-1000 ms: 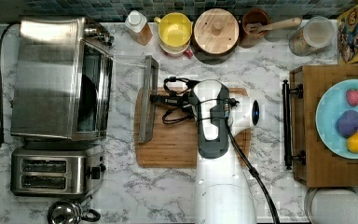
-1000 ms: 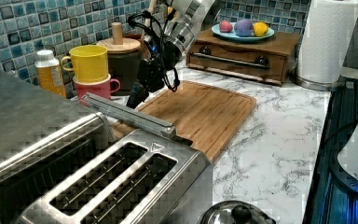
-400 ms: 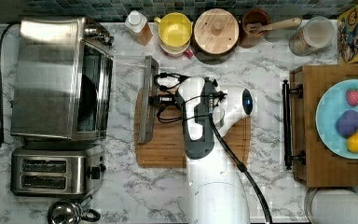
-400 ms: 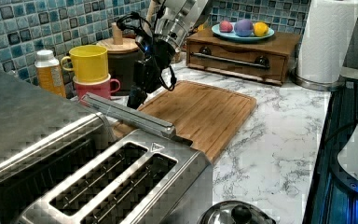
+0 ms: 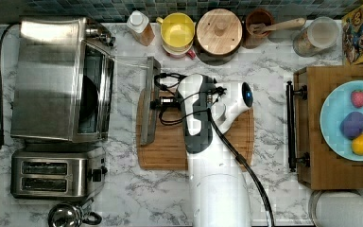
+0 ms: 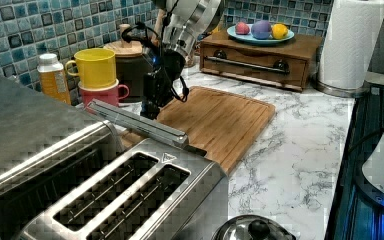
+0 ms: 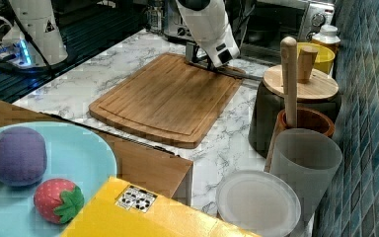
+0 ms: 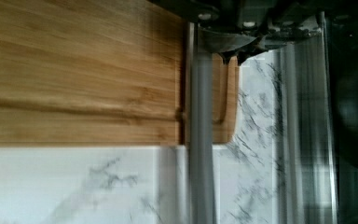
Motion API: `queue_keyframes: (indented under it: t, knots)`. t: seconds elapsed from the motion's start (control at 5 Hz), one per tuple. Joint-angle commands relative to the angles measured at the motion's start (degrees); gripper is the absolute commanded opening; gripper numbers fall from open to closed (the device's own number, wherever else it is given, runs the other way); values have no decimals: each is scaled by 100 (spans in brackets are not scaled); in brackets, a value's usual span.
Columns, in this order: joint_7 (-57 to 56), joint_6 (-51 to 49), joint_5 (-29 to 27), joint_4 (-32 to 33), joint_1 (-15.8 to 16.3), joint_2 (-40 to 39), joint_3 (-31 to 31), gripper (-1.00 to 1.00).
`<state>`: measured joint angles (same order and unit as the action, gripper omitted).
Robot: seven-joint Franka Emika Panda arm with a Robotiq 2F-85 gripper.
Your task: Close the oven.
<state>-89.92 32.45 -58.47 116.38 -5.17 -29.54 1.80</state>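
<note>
Marble counter under me carries the oven [image 5: 61,78] at the top view's left, its glass door dropped flat toward the cutting board [image 5: 217,146], the bar handle [image 5: 149,101] running along the board's near edge. My gripper [image 5: 157,97] sits just board-side of that bar, low against it; whether its fingers are apart, I cannot tell. I judge the door must swing up and away from the board, toward the oven.

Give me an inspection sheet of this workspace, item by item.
Surface: marble counter, wooden cutting board under the arm.
Job's things: oven, glass door dropped open, bar handle over the board's edge.
Clutter: toaster, yellow mug, lidded canister, fruit plate, paper towel roll.
Grippers: pincer at the handle.
Cables: black oven cord; arm's cable.
Surroundings: blue tiled wall.
</note>
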Motion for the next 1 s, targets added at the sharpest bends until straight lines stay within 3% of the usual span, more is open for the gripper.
queue_keyframes:
  t: [0.2,0.8,1.0]
  knots:
    - [121,-11,-697,-41,207,620,486,-100]
    - [639,763,-499,74,821,1742,861,-100]
    - [1885,1391,981,-229,1401,1730,902,-100]
